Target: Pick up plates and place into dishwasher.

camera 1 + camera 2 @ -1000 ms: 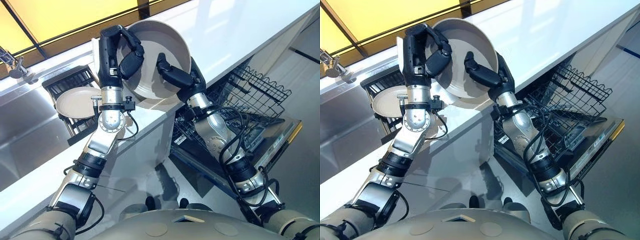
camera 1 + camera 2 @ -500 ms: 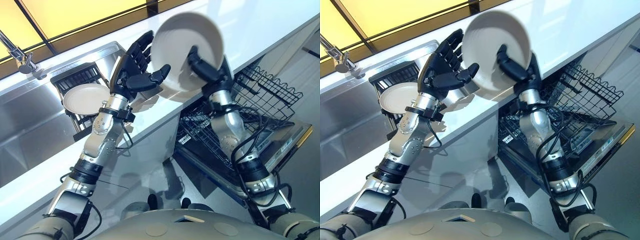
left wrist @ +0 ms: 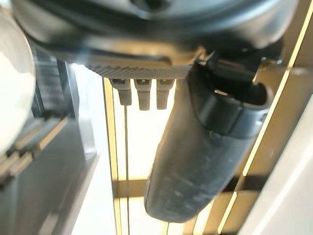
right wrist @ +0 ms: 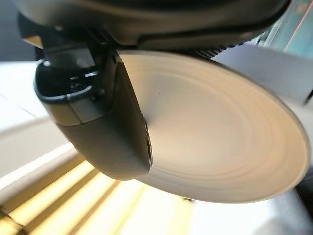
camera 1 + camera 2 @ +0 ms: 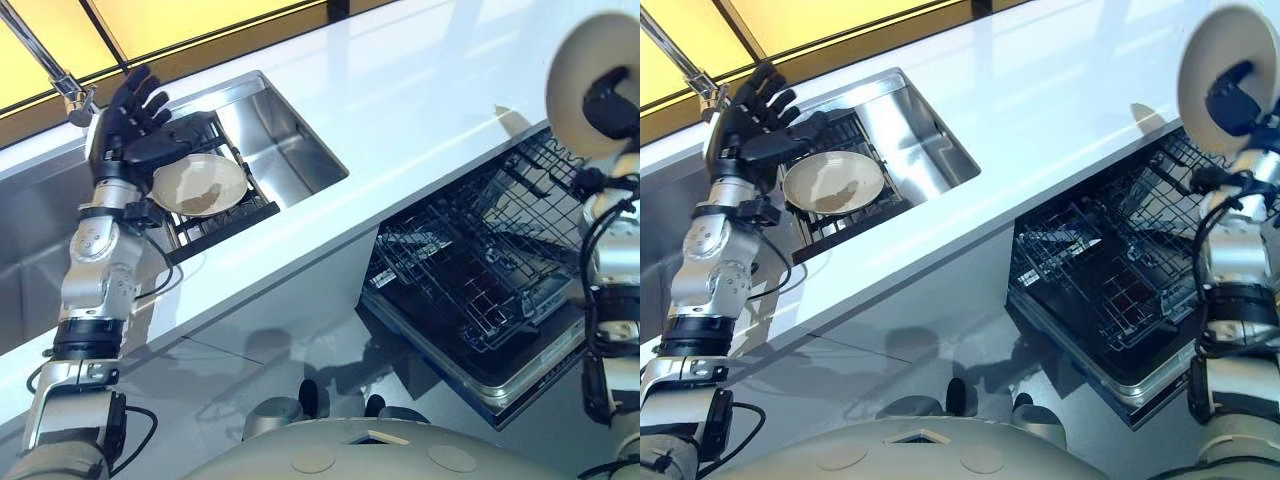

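Plate [image 5: 590, 85] pinched upright in right robot hand [image 5: 612, 100] above dishwasher rack [image 5: 480, 270]; left robot hand [image 5: 135, 125] spread wide

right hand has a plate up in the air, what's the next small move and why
Probably lower the right hand toward the open rack. It pinches the plate high above the rack, which stands pulled out below. The left hand hovers open by the other plate at the sink.
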{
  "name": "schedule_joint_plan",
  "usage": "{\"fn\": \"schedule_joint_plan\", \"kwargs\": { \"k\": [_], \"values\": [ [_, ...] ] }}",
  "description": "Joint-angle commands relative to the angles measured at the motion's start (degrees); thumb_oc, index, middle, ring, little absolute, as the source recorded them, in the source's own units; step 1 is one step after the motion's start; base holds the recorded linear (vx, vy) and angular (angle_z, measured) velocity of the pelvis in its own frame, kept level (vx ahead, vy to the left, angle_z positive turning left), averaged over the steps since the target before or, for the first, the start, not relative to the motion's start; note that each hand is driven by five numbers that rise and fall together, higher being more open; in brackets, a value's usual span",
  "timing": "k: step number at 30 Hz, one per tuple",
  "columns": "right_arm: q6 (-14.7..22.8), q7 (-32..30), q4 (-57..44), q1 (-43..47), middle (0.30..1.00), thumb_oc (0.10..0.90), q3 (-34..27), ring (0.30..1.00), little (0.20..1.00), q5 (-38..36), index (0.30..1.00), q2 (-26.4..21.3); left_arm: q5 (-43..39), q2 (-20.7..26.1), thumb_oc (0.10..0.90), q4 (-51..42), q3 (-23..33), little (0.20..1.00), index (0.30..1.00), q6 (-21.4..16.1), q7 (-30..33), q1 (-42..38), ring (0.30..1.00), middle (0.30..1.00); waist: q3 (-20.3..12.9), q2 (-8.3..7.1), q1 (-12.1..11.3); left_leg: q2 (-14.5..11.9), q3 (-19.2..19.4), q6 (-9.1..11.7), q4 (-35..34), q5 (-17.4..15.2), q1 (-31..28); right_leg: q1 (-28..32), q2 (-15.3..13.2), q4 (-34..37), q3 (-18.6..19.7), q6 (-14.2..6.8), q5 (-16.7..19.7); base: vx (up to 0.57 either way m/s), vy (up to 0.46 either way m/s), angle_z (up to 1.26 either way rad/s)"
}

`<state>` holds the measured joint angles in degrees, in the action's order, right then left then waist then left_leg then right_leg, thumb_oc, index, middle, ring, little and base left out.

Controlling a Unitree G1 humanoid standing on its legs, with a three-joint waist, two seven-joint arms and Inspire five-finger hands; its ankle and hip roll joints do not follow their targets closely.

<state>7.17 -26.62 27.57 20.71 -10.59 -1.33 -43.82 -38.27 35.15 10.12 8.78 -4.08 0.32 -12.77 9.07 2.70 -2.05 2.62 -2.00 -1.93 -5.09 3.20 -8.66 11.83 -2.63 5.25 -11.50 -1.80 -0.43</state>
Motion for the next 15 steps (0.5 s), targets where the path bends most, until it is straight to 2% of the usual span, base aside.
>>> {"fn": "schedule_joint_plan", "kwargs": {
  "k": [1,4,8,15],
  "values": [
    [5.38,-1.02,-1.25,1.08,0.3,0.1,-3.47,0.3,0.2,3.73,0.3,-9.58,1.32,3.2,0.8,-3.81,4.17,0.9,0.9,-8.79,-0.58,-0.75,0.9,0.9,-3.11,2.33,0.08,-0.31,-1.26,2.6,2.42,-5.04,-0.03,-5.51,2.22,-13.11,-0.19,0.64,-9.28,-0.01,-0.006,0.06],
    [7.6,-0.47,1.04,-0.29,0.3,0.1,-4.86,0.3,0.2,3.41,0.3,-11.84,1.04,2.85,0.8,-3.43,5.39,0.9,0.9,-10.69,0.4,1.13,0.9,0.9,-1.09,4.15,0.36,-0.47,-1.77,3.41,4.04,-4.65,1.92,-7.58,1.74,-15.98,-0.36,1.29,-10.6,0.01,0.012,0.11],
    [9.26,2.09,3.3,-2.22,0.3,0.1,-6.03,0.3,0.2,2.86,0.3,-13.14,0.92,3.04,0.8,-2.95,7.15,0.9,0.9,-11.87,0.74,3.56,0.9,0.9,0.67,5.61,0.11,-0.65,-2.43,4.69,6.06,-4.72,3.94,-8.67,1.13,-18.66,-1.11,2.38,-12.96,0.04,-0.014,0.09],
    [9.71,7.03,7.29,-4.26,0.3,0.1,-3.91,0.3,0.2,6.62,0.3,-14.3,-1.64,3.81,0.8,-1.57,9.23,0.9,0.9,-12.06,1.46,6.36,0.9,0.9,1.7,6.91,-0.74,-1.09,-2.57,6.01,7.78,-4.25,6.55,-10.08,0.35,-21.35,-3.28,3.97,-15.16,0.04,-0.031,0.12]
  ]
}}
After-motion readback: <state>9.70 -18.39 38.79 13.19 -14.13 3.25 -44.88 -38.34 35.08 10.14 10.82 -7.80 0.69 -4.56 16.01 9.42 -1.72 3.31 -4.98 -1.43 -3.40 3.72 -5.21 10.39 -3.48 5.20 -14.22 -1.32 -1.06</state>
